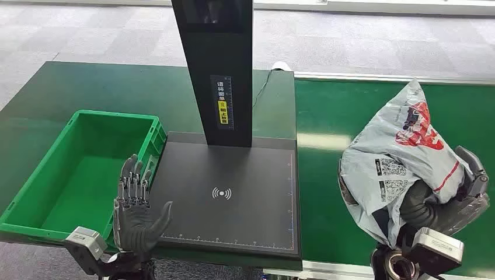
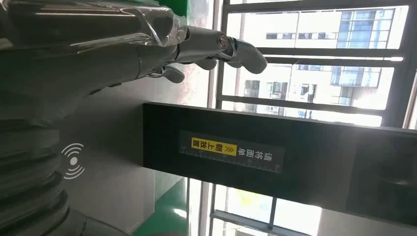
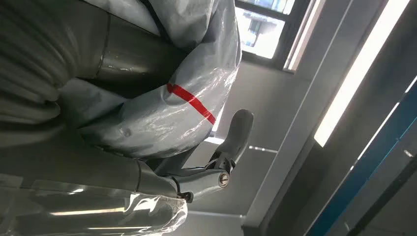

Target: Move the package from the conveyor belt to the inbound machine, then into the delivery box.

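Observation:
A grey plastic package (image 1: pixel 403 154) with red print and QR labels is held up over the green conveyor belt (image 1: pixel 327 186) at the right. My right hand (image 1: pixel 452 204) grips it from below and behind, thumb and fingers wrapped around its lower part. Up close, the package (image 3: pixel 162 113) with its red stripe lies against my right hand (image 3: pixel 147 172). My left hand (image 1: pixel 135 207) stands open, fingers up and apart, between the green delivery box (image 1: pixel 70 175) and the black inbound machine plate (image 1: pixel 233 192). The left hand (image 2: pixel 123 44) holds nothing.
The inbound machine's black post (image 1: pixel 219 70) rises from the back of the plate, with a yellow label on it. The same post (image 2: pixel 275 157) appears in the left wrist view. The delivery box stands on a dark green table (image 1: pixel 117 87).

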You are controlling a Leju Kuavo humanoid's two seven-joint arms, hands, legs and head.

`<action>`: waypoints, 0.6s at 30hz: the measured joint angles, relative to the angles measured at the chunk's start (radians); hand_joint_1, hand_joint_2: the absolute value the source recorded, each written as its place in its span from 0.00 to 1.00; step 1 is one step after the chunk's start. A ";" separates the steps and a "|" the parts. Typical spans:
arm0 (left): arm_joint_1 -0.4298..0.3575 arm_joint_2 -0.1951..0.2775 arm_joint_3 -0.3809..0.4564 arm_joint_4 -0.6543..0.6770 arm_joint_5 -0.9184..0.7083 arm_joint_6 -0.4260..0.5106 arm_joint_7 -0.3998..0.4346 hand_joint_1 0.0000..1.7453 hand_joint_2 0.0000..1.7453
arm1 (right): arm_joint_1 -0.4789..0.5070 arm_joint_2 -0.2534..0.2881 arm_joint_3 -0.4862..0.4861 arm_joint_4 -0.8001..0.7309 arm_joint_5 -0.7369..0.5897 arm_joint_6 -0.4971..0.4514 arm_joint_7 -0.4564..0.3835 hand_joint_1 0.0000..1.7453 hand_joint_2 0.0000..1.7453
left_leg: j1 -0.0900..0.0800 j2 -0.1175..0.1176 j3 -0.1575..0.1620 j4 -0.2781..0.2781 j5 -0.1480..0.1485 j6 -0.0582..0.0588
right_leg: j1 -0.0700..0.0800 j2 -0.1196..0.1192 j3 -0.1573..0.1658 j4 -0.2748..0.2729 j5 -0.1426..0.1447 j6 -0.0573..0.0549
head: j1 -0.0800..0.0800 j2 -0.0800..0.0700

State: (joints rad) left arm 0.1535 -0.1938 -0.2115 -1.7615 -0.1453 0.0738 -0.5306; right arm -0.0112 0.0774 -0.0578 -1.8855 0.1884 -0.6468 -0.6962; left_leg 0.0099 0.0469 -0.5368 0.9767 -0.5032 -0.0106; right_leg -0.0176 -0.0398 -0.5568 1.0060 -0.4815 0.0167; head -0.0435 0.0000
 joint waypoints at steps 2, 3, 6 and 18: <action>-0.003 0.000 -0.002 0.002 0.000 0.002 0.000 0.00 1.00 | -0.006 -0.001 0.013 -0.001 -0.007 0.025 0.003 1.00 1.00 | 0.000 0.000 0.000 0.000 0.000 0.000 | 0.000 0.000 0.000 0.000 0.000 0.000 | 0.000 0.000; -0.006 0.001 -0.004 0.003 0.000 0.003 0.000 0.00 1.00 | -0.012 -0.001 0.027 -0.001 -0.013 0.050 0.008 1.00 1.00 | 0.000 0.000 0.000 0.000 0.000 0.000 | 0.000 0.000 0.000 0.000 0.000 0.000 | 0.000 0.000; -0.012 0.003 -0.010 0.008 0.002 0.007 0.000 0.00 1.00 | -0.042 -0.004 0.071 0.011 -0.028 0.147 0.051 1.00 1.00 | 0.000 0.000 0.000 0.000 0.000 0.000 | 0.000 0.000 0.000 0.000 0.000 0.000 | 0.000 0.000; -0.025 0.024 -0.034 0.028 0.017 -0.023 -0.010 0.00 1.00 | -0.142 -0.057 0.263 0.317 0.070 0.494 0.310 1.00 1.00 | 0.000 -0.001 -0.001 0.000 0.001 0.000 | 0.000 -0.001 0.000 0.000 0.000 0.000 | 0.000 0.000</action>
State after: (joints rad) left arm 0.1290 -0.1695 -0.2459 -1.7332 -0.1283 0.0509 -0.5405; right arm -0.1531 0.0208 0.2052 -1.5682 0.2582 -0.1525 -0.3858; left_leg 0.0099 0.0459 -0.5374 0.9768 -0.5026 -0.0105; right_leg -0.0175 -0.0405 -0.5568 1.0063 -0.4814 0.0166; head -0.0435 0.0000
